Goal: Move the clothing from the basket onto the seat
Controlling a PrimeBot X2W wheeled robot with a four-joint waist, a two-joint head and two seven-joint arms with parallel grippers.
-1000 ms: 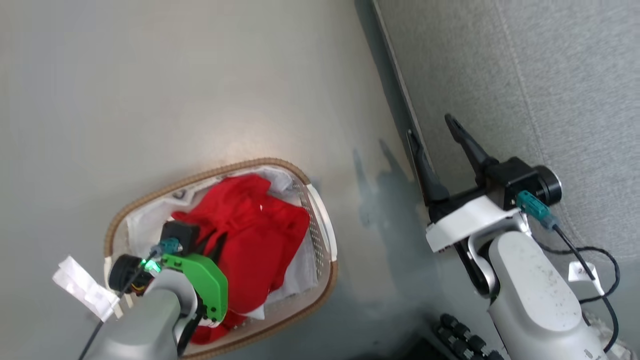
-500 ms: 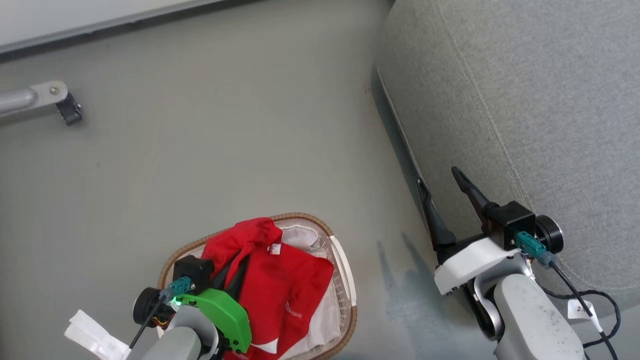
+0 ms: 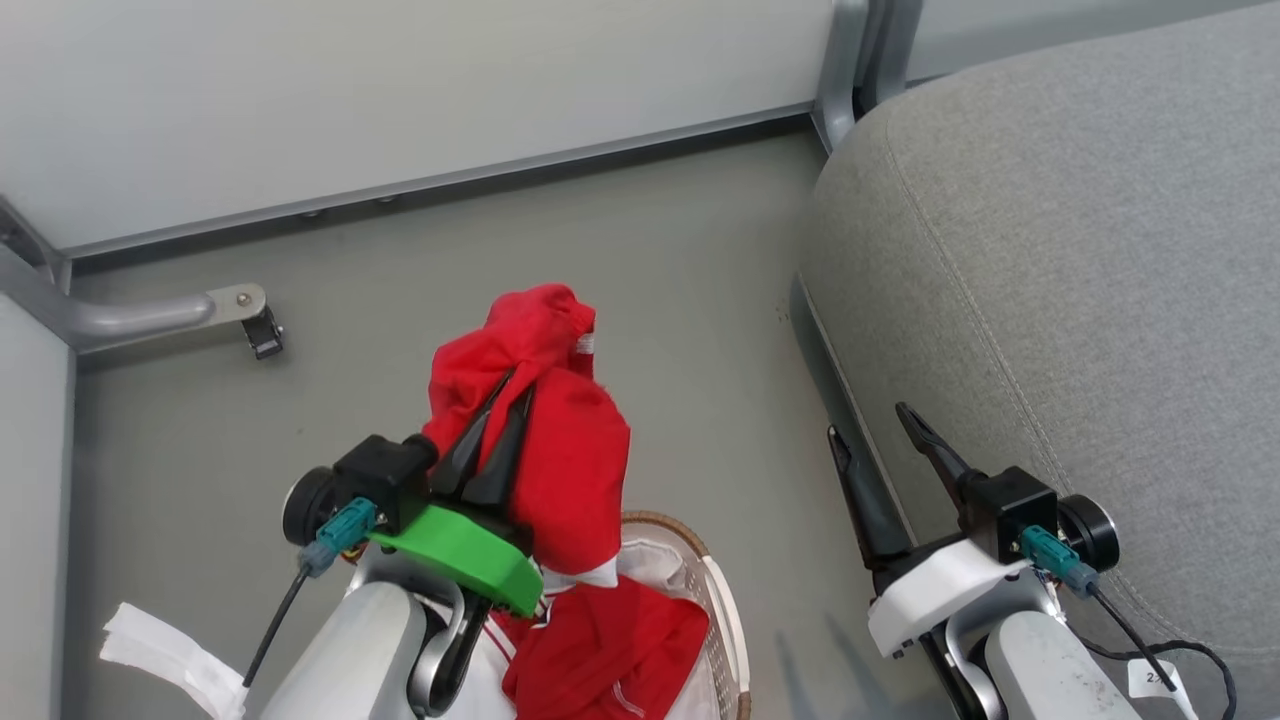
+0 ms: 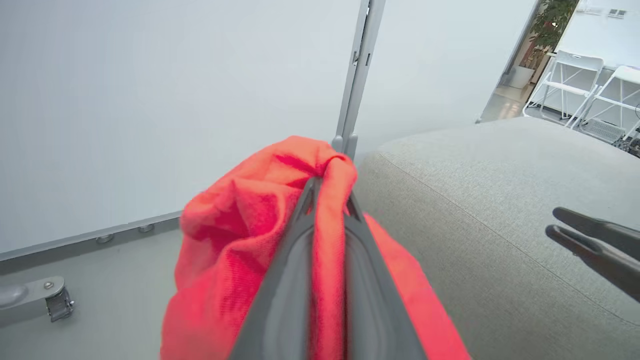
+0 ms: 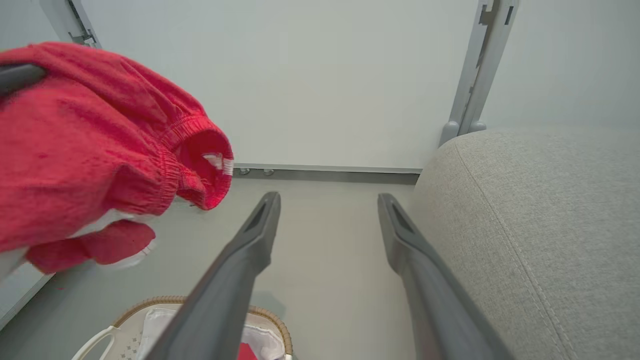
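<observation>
left gripper (image 3: 520, 382) clamped on clothing (image 3: 575, 470); right gripper (image 3: 866, 420) apart, beside seat (image 3: 1080, 250)

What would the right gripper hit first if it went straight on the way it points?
Probably the floor near the foot of the white wall; depth is unclear. The seat lies to one side of the right gripper.

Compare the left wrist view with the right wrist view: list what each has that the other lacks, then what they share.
Left wrist view: clothing pinched in the shut left gripper, folding chairs, a caster.
Right wrist view: the basket, and the elastic waistband.
Both: the lifted clothing, the open right gripper, the grey seat, the white wall and its post.
</observation>
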